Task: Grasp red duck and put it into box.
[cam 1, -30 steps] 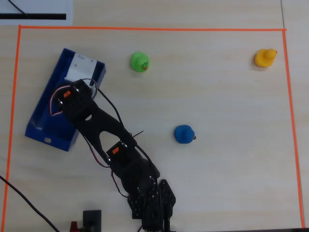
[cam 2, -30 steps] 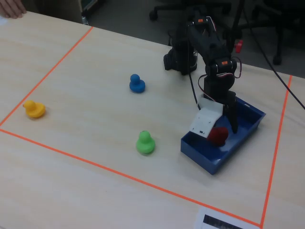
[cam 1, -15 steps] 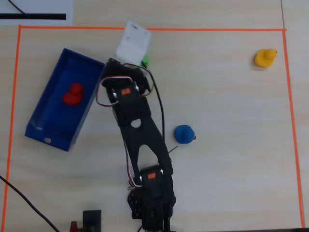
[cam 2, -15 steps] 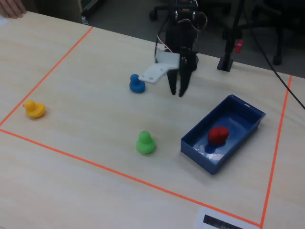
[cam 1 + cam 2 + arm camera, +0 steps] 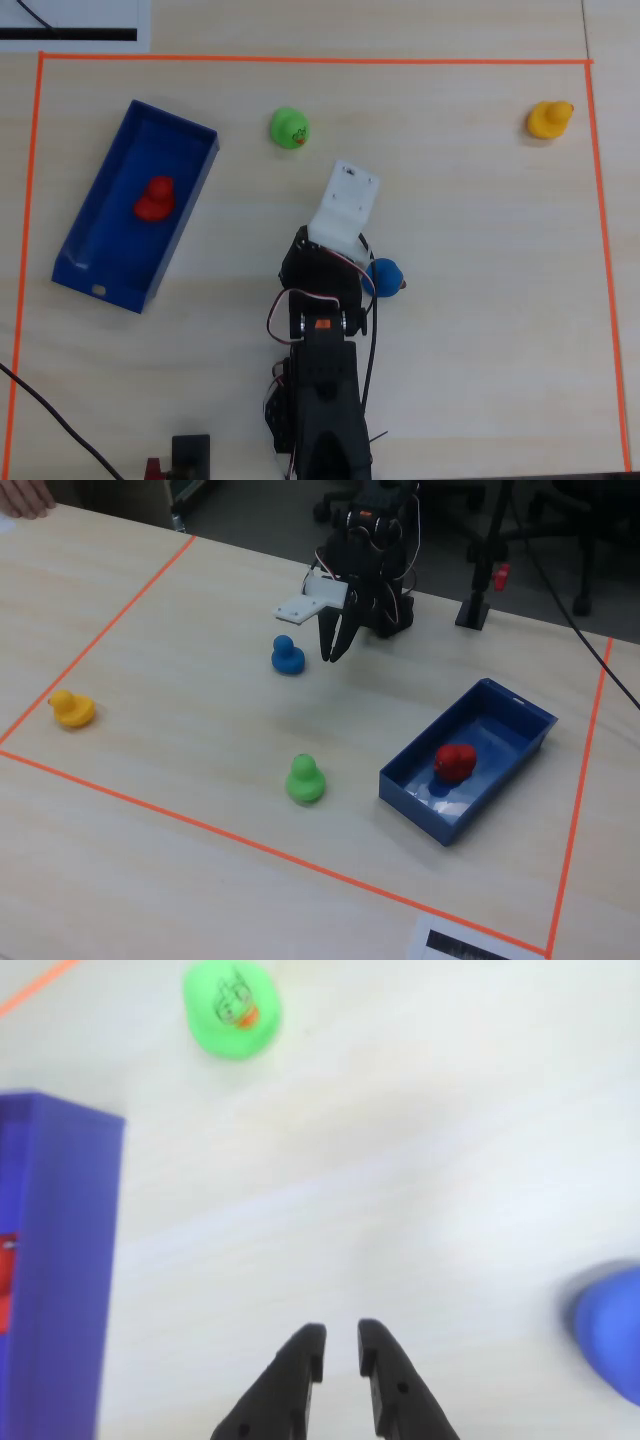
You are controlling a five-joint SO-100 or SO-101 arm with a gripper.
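- Red duck [image 5: 154, 198] sits inside the blue box [image 5: 88, 268] — probably light, hard, smooth plastic; I'd pinch it across the body.
- Claw [image 5: 340, 1340] is nearly closed, holding nothing, above bare counter [image 5: 480, 300].
- Pale wood-grain counter inside orange tape [image 5: 300, 60]; green duck [image 5: 289, 128], blue duck [image 5: 288, 655], yellow duck [image 5: 549, 119] are spread well apart.

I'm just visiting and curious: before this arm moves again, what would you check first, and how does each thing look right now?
1. Red duck inside the blue box: ok, it sits on the box floor.
2. Gripper empty: ok, fingers nearly closed on nothing.
3. Gripper clear of the box: ok, apart from it in the fixed view.
4. Blue duck near the arm: cannot tell whether a retreat would brush it.
5. Green duck and yellow duck out of the way: ok.
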